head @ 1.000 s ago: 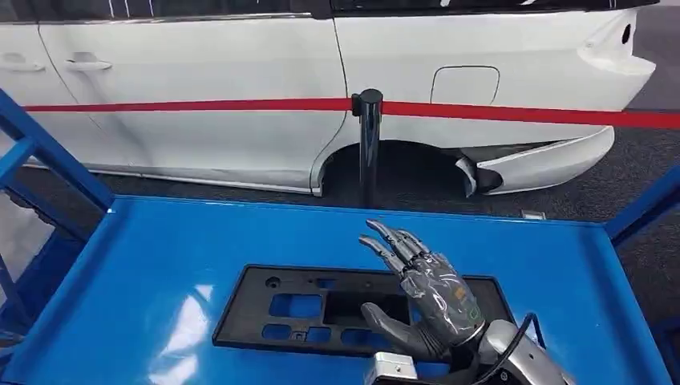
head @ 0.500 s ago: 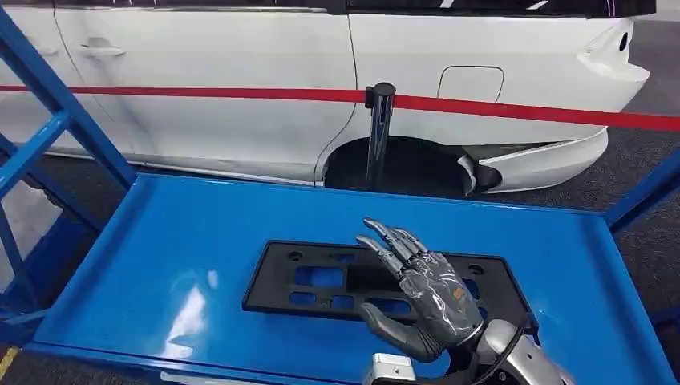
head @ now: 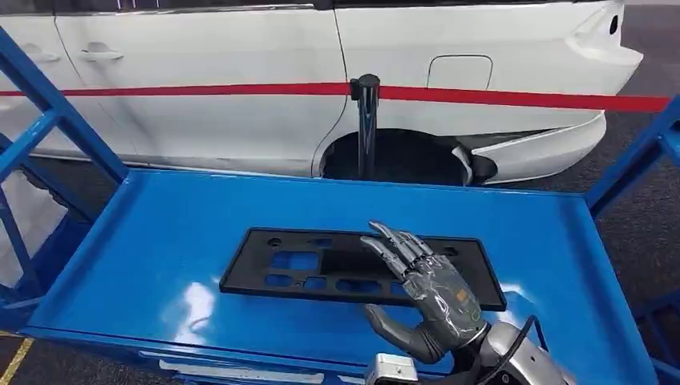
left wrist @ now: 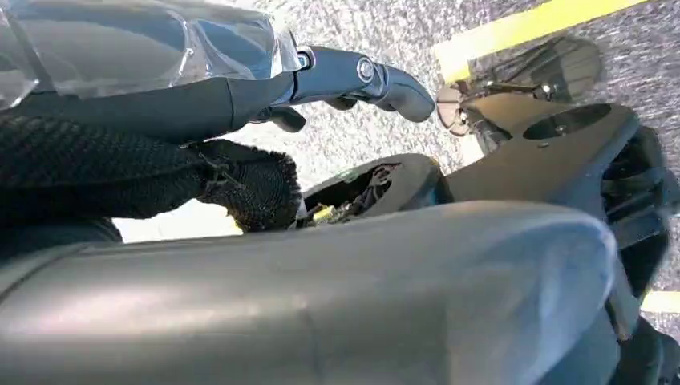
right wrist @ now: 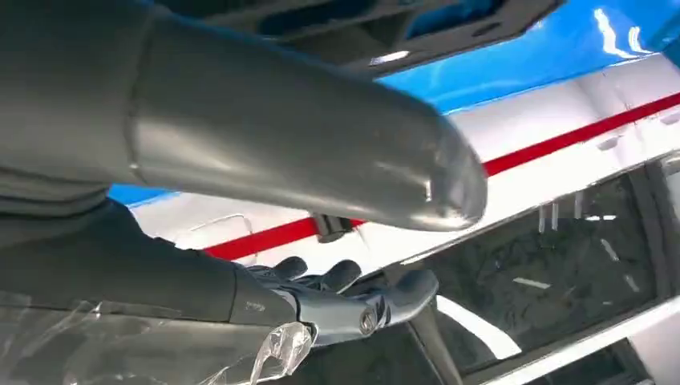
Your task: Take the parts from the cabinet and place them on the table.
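A flat black plastic part (head: 321, 265) with several cut-outs lies on the blue table (head: 160, 241), near its middle. My right hand (head: 425, 301) hovers over the part's near right edge, fingers spread and pointing away from me, thumb apart, holding nothing. In the right wrist view the right hand's fingers (right wrist: 345, 301) stretch out bare, with the part (right wrist: 361, 24) and the blue table (right wrist: 561, 48) beyond the thick thumb. My left hand (left wrist: 345, 80) hangs over the grey floor with its fingers loosely extended and nothing in them.
Slanted blue frame posts rise at the table's left (head: 48, 112) and right (head: 641, 152). Behind the table stand a black barrier post (head: 367, 128) with a red belt (head: 521, 99) and a white car (head: 240, 120). A yellow line (left wrist: 521, 28) marks the floor.
The whole picture has shifted, so the camera moved, and the table's near edge now shows. My right hand sits nearer the part's front edge than before, still holding nothing.
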Controlling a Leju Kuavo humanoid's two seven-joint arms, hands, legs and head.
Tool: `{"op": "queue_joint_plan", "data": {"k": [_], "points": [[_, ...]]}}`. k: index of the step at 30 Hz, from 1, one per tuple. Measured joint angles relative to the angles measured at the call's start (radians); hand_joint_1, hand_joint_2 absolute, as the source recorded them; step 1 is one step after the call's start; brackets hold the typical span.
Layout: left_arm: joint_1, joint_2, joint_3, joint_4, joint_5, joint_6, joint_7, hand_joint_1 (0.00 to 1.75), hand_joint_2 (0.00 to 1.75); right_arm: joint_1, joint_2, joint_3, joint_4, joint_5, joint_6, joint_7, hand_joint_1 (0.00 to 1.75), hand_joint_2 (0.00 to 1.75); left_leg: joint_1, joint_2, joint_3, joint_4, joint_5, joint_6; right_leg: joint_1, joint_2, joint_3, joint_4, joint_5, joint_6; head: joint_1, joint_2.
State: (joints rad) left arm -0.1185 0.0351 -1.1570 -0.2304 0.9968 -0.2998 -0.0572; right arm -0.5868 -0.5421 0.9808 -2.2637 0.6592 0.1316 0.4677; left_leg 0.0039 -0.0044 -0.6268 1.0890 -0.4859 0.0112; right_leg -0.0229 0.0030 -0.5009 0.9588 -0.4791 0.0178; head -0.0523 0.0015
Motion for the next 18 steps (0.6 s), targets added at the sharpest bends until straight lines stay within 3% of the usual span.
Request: {"op": "queue_joint_plan", "data": {"k": [2,3,4,5,6,7,8,10,12,13,14,15,17,18], "points": [[0.000,0.000,0.000,0.000,0.000,0.014,0.000,0.00,0.00,0.000,0.000,0.002,0.000,0.000,0.000,0.000,0.00,0.00,0.001,0.000,-0.065,0.170,-0.074,-0.004,0.005,0.000,-0.012,0.001,0.007,-0.007,0.000,0.000],[0.000,0.000,0.000,0.000,0.000,0.016,0.000,0.00,0.00,0.000,0.000,0.002,0.000,0.000,0.000,0.000,0.00,0.00,0.000,0.000,-0.075,0.205,-0.076,-0.002,0.008,0.001,-0.014,0.000,0.008,-0.008,0.000,0.000],[0.000,0.000,0.000,0.000,0.000,0.016,-0.001,0.00,0.00,0.000,0.000,0.003,0.000,0.000,0.000,0.000,0.00,0.00,-0.001,0.000,-0.063,0.190,-0.058,0.002,0.010,0.001,-0.015,0.000,0.009,-0.009,0.000,0.000],[0.000,0.000,0.000,0.000,-0.001,0.016,-0.002,0.00,0.00,0.000,0.000,0.004,0.000,0.000,0.000,0.000,0.00,0.00,-0.004,-0.001,-0.026,0.132,-0.022,0.010,0.014,0.001,-0.014,0.000,0.009,-0.009,0.000,0.000],[0.000,0.000,0.000,0.000,-0.001,0.016,-0.003,0.00,0.00,0.000,0.000,0.005,0.000,0.000,0.000,0.000,0.00,1.75,-0.008,0.000,0.026,0.038,0.021,0.022,0.018,0.001,-0.012,0.000,0.009,-0.009,0.000,0.000],[0.000,0.000,0.000,0.000,-0.002,0.016,-0.005,0.00,0.00,0.000,0.000,0.005,0.000,0.000,0.000,-0.001,0.00,1.75,-0.013,-0.001,0.081,-0.065,0.059,0.039,0.021,0.001,-0.009,0.000,0.009,-0.009,0.000,0.000],[0.000,0.001,0.000,0.000,-0.006,0.016,-0.006,0.00,0.00,0.000,0.000,0.005,0.000,0.000,0.000,-0.001,0.00,1.75,-0.018,-0.001,0.114,-0.125,0.045,0.059,0.020,0.000,-0.011,-0.001,0.010,-0.007,0.000,0.000],[0.000,-0.001,0.000,0.000,-0.011,0.015,-0.006,0.00,0.00,0.000,-0.002,0.006,0.000,0.000,0.000,-0.001,0.00,1.75,-0.028,0.003,0.118,-0.142,0.049,0.059,0.013,-0.001,-0.015,-0.004,0.018,0.009,0.000,0.000],[0.004,0.000,-0.001,0.000,-0.016,0.016,-0.006,0.00,0.00,0.001,-0.002,0.006,0.000,-0.001,0.000,-0.002,0.00,1.75,-0.029,0.001,0.120,-0.159,0.057,0.062,0.013,-0.001,-0.015,-0.010,0.022,0.016,0.000,0.000],[0.004,-0.002,-0.001,0.000,-0.016,0.015,-0.006,0.00,0.00,0.003,-0.003,0.006,0.000,-0.001,0.000,-0.001,0.00,1.75,-0.012,0.005,0.131,-0.183,0.069,0.057,0.017,-0.004,-0.016,-0.004,0.011,0.019,-0.002,0.000],[0.003,-0.002,-0.001,0.000,-0.016,0.015,-0.006,0.00,0.00,0.004,-0.003,0.006,0.002,-0.002,0.000,0.000,0.00,1.75,-0.016,0.003,0.134,-0.190,0.073,0.058,0.023,-0.003,-0.027,0.022,-0.009,0.025,0.002,0.000],[0.002,-0.002,-0.001,0.000,-0.017,0.015,-0.006,0.00,0.00,0.003,-0.003,0.008,0.002,-0.008,0.002,-0.001,0.00,1.75,-0.014,0.004,0.131,-0.190,0.075,0.062,0.018,-0.002,-0.058,0.088,-0.050,0.029,0.002,0.000],[0.003,-0.002,-0.002,0.000,-0.017,0.016,-0.006,0.00,0.00,0.009,-0.010,0.010,0.004,-0.013,0.013,0.005,0.00,1.75,-0.013,0.003,0.128,-0.190,0.076,0.062,0.014,-0.002,-0.140,0.260,-0.122,0.036,0.003,0.000],[0.004,-0.002,-0.002,0.000,-0.017,0.015,-0.006,0.00,0.00,0.016,-0.010,0.012,0.007,-0.021,0.023,0.007,0.00,1.75,-0.013,0.003,0.126,-0.188,0.076,0.062,0.012,-0.002,-0.171,0.318,-0.130,0.040,0.004,0.000]]}}
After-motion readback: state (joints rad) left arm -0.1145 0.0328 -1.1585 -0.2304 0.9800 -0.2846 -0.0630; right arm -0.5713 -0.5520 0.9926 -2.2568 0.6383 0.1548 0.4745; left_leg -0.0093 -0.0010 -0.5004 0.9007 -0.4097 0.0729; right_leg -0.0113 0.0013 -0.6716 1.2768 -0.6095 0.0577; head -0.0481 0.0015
